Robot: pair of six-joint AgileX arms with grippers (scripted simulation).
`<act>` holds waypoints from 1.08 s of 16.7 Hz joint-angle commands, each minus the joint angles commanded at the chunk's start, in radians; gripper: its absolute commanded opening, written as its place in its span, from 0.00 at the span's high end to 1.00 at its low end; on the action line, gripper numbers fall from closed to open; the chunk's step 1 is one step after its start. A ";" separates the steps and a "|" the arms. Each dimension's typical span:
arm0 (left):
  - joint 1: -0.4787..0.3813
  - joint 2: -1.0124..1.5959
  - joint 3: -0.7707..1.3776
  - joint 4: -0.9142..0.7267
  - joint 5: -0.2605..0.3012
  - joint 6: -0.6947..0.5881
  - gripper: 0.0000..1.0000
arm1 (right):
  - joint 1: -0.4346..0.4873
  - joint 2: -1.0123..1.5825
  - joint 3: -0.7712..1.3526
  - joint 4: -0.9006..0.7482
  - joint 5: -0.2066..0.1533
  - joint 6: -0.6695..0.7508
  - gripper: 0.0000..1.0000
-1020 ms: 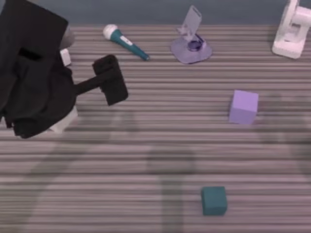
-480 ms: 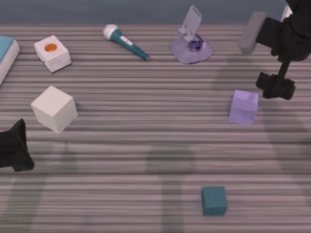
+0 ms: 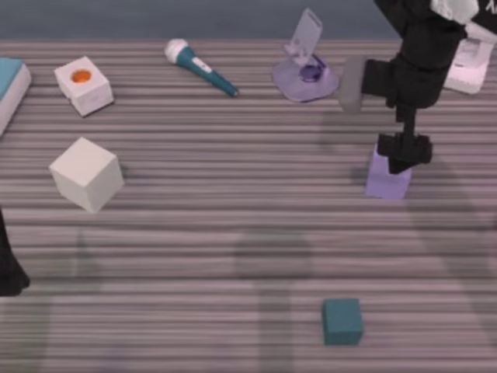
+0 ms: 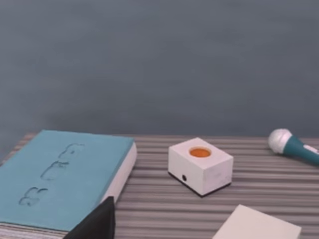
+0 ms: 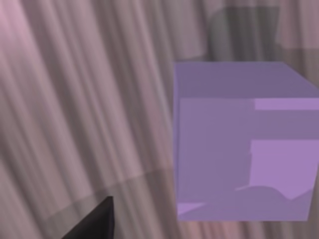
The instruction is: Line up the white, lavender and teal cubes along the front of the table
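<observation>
The lavender cube [image 3: 386,183] sits at the right of the table, and it fills the right wrist view [image 5: 239,144]. My right gripper [image 3: 404,154] hangs directly over its back top edge, open and holding nothing; one dark fingertip [image 5: 97,224] shows beside the cube. The white cube [image 3: 85,172] stands at the left, with its corner [image 4: 259,225] in the left wrist view. The teal cube [image 3: 342,321] rests near the front, right of centre. My left gripper [image 3: 9,268] is parked at the left edge, open, with one fingertip [image 4: 97,224] in view.
A small white block with an orange dot [image 3: 83,84], a teal book [image 3: 9,84], a microphone [image 3: 200,67] and a purple phone stand [image 3: 307,68] line the back. A white device [image 3: 472,66] stands at the back right corner.
My right arm swung in from the back right and came down over the lavender cube. My left arm drew back further toward the left edge. No cube moved.
</observation>
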 joint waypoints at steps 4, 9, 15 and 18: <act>0.001 -0.004 -0.003 0.003 0.000 0.003 0.00 | 0.000 0.004 0.004 -0.002 0.000 -0.002 0.00; 0.001 -0.004 -0.003 0.003 0.000 0.003 0.00 | 0.000 0.023 -0.059 0.075 0.000 -0.003 0.00; 0.001 -0.004 -0.003 0.003 0.000 0.003 0.00 | 0.002 0.084 -0.208 0.291 0.001 0.000 0.00; 0.001 -0.004 -0.003 0.003 0.000 0.003 0.00 | 0.002 0.086 -0.211 0.295 0.001 0.000 0.00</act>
